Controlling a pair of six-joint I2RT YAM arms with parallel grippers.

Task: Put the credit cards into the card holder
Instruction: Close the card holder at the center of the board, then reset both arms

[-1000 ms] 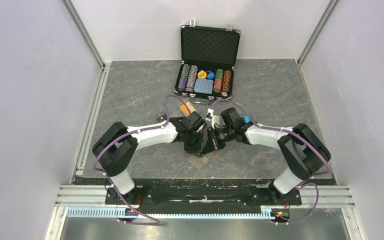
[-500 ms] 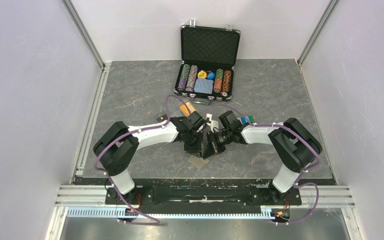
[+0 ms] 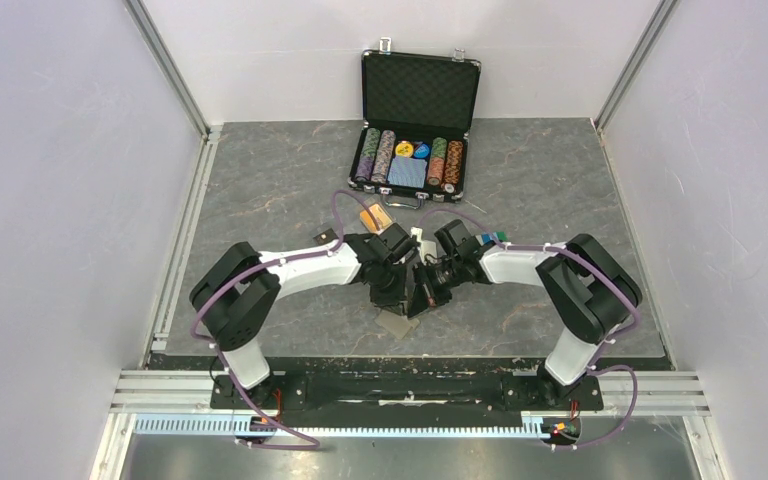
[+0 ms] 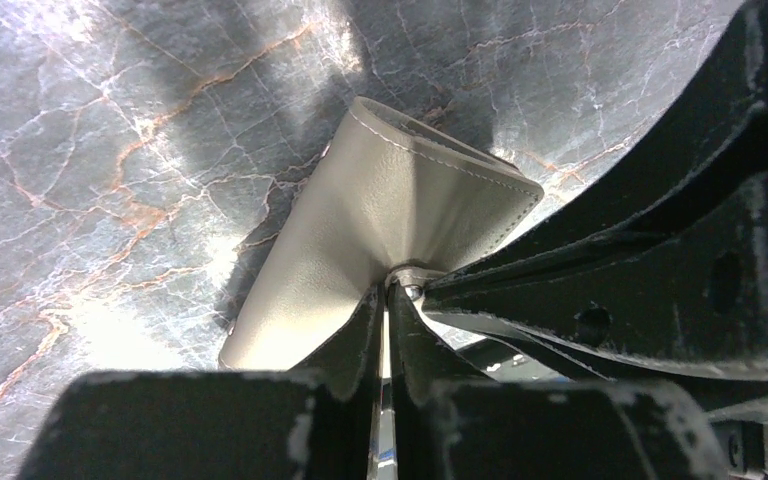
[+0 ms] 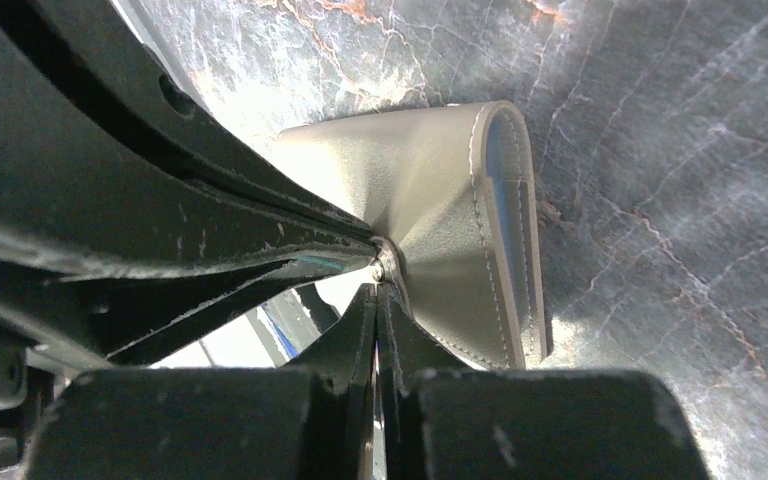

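I find the card holder [image 3: 397,323] well in front of the poker chip case [image 3: 420,150]. The left gripper [image 4: 388,292] and right gripper [image 5: 378,272] each have their jaws pressed nearly together, pinching its khaki flap. An orange card [image 3: 373,216] lies just before the case.

The small flat folding card holder [image 4: 360,230] is khaki-grey with a paler stitched seam along its edge. The right wrist view shows light blue lining inside its fold. The stone-look tabletop [image 3: 260,170] is dark grey, veined with white and rust-orange. Near the centre of the top view is a thin bright orange card [image 3: 374,216]. At upper centre, the black hard-shell poker chip case [image 3: 421,90] has dark dimpled foam, chip stacks [image 3: 369,155] striped purple, green and orange, and a blue patterned deck [image 3: 408,172].
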